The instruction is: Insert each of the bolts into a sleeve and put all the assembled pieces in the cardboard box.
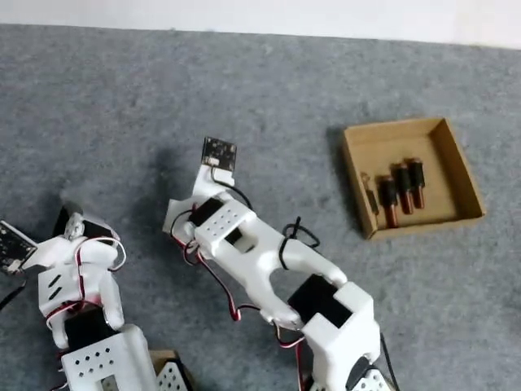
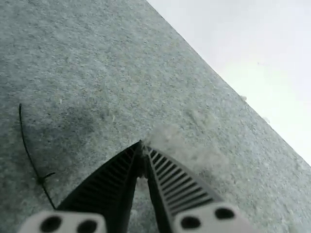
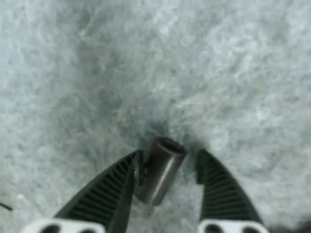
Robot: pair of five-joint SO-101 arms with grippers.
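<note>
A dark metal sleeve (image 3: 160, 170) stands tilted on the grey carpet between the fingers of my right gripper (image 3: 167, 162), which is open. The sleeve leans against one finger (image 3: 127, 180) and is apart from the other. In the high view this arm (image 1: 236, 236) is bent down over the carpet's middle, hiding the sleeve. My left gripper (image 2: 142, 149) is shut with nothing in it, its tips well above the carpet at the near left. The cardboard box (image 1: 456, 167) lies at the right and holds three assembled pieces (image 1: 404, 191) side by side, plus a thin grey bolt-like piece (image 1: 370, 194).
The grey carpet (image 1: 285, 98) covers the whole table, with open room between the right arm and the box. A thin black wire (image 2: 31, 155) lies on the carpet beside the left gripper. The carpet's far edge meets a white wall.
</note>
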